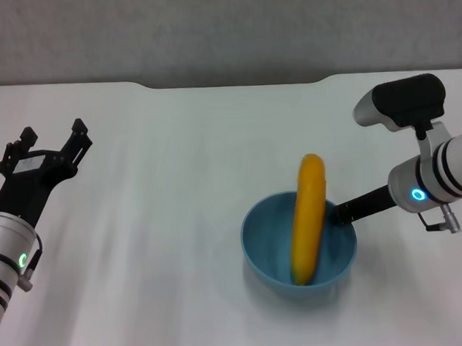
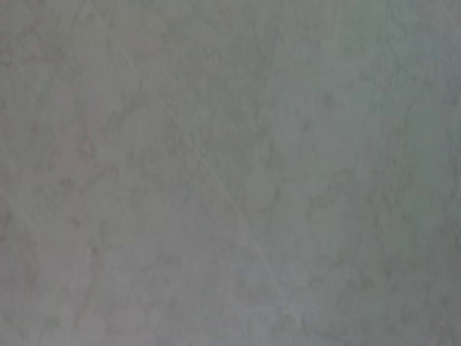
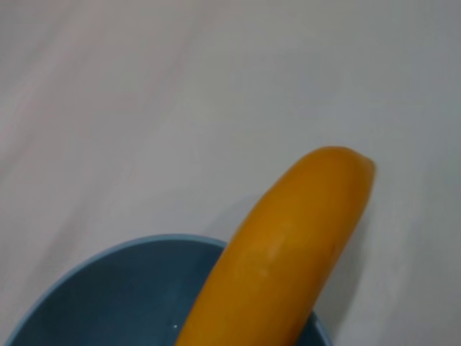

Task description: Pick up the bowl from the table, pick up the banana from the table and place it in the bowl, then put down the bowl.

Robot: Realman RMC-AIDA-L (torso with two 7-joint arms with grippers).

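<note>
Banana [image 1: 309, 219]: we see it already in the bowl [image 1: 266, 249], one end on the bottom, the other leaning out past the far rim.
Bowl: we judge it at or just above the table [image 1: 179, 222]; we cannot tell which.
Right gripper [image 1: 343, 211]: at the bowl's right rim, apparently gripping it.
Left gripper [image 1: 53, 141]: fingers spread, empty, well apart at the left.
Left to do: we still have to set the bowl down and let go.

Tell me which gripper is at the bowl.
The right gripper, reaching to the rim of the bowl that holds the banana. The left gripper hovers open, far off.
</note>
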